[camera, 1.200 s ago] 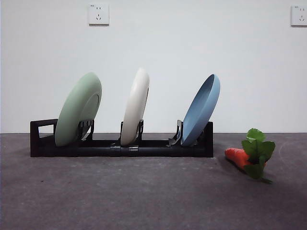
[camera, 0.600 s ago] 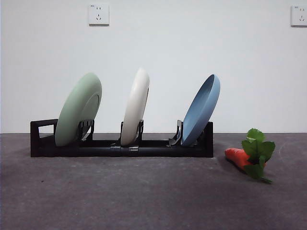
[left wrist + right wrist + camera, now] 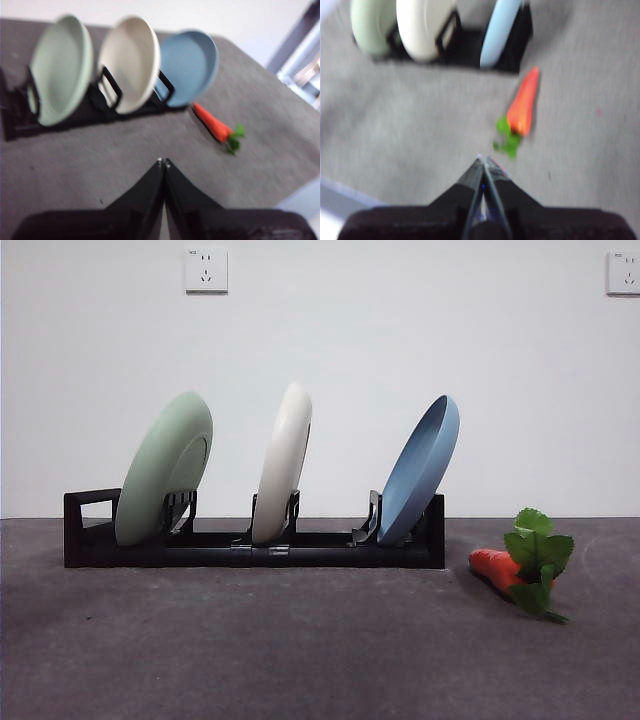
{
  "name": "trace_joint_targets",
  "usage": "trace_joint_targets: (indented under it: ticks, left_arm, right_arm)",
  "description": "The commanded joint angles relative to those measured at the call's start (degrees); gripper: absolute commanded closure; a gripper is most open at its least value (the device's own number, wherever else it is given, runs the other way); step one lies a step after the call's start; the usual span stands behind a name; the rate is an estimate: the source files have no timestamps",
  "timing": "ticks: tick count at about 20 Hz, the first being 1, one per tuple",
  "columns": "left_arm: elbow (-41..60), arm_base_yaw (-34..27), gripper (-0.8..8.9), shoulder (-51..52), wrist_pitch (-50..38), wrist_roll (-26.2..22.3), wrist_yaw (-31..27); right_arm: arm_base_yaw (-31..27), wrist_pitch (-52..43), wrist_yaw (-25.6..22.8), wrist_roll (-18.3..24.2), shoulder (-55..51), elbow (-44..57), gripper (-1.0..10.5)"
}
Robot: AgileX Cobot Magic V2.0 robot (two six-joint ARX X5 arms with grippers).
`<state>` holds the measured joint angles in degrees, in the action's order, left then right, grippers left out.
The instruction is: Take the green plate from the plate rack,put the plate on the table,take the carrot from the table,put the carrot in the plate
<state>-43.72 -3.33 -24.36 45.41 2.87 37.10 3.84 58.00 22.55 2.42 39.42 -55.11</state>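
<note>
While the green plate (image 3: 165,478) leans in the black rack (image 3: 250,545) at its handle end, beside a cream plate (image 3: 283,460) and a blue plate (image 3: 420,468), bare grey table (image 3: 300,650) lies open in front; the stubby carrot (image 3: 497,567) rests off the rack's far end; left gripper (image 3: 163,162) and right gripper (image 3: 483,159), blurred, hang pinched together, empty

Both wrist views blurred, perhaps by motion.

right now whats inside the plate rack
Three plates stand on edge in the plate rack: the green plate, a cream-white plate, a blue plate. Their lower edges show between the dividers.
</note>
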Motion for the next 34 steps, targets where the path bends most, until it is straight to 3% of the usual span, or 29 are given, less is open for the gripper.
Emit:
trace_joint_targets:
  ticks: [1,3,5,6,7,8,9,10,17,21,27,34]
  left_arm:
    - [-3.13,-0.02,8.21,-2.75,5.03,-6.56,0.87]
    - [-5.09,-0.02,8.2,-4.66,7.78,-7.74,0.72]
    - [-5.95,-0.02,8.1,-5.79,8.09,-7.65,0.66]
    - [-6.27,-0.02,7.66,-6.21,8.2,-7.58,0.52]
    - [-6.38,-0.02,6.4,-6.38,8.22,-7.39,0.46]
    - [-6.45,-0.02,4.29,-6.6,8.26,-7.37,0.42]
    - [-6.56,-0.02,3.0,-6.71,8.24,-7.39,0.42]
    - [-6.69,-0.02,2.78,-6.91,8.07,-7.39,0.44]
    - [-11.02,0.09,2.79,-13.07,4.68,-7.41,0.46]
    - [-15.39,2.69,2.79,-21.42,-2.47,-7.37,0.35]
    - [-22.38,9.16,2.79,-39.67,-11.32,-7.23,-6.34]
    - [-24.74,13.14,2.79,-57.96,-25.4,-7.41,-18.29]
  right_arm:
    - [0.11,4.42,1.42,4.09,1.84,-1.46,9.6]
    - [0.13,6.34,4.74,5.16,2.86,-1.49,9.6]
    - [0.15,6.29,4.39,5.05,3.3,-1.49,9.2]
    - [0.15,6.29,4.39,4.87,3.34,-1.49,8.1]
    - [0.15,6.29,4.39,4.44,3.34,-1.49,6.7]
    - [0.15,6.29,4.37,3.76,3.32,-1.49,4.7]
    - [0.15,6.27,4.28,3.21,3.32,-1.49,3.4]
    - [0.15,6.29,4.24,2.84,3.32,-1.49,2.8]
    - [0.15,6.29,4.28,2.36,3.34,-1.49,2.9]
    - [0.15,6.29,4.35,2.23,3.34,-1.49,2.9]
    - [0.15,6.29,4.39,2.05,3.34,-1.49,2.9]
    - [0.15,6.4,4.37,1.97,3.34,-1.49,2.9]
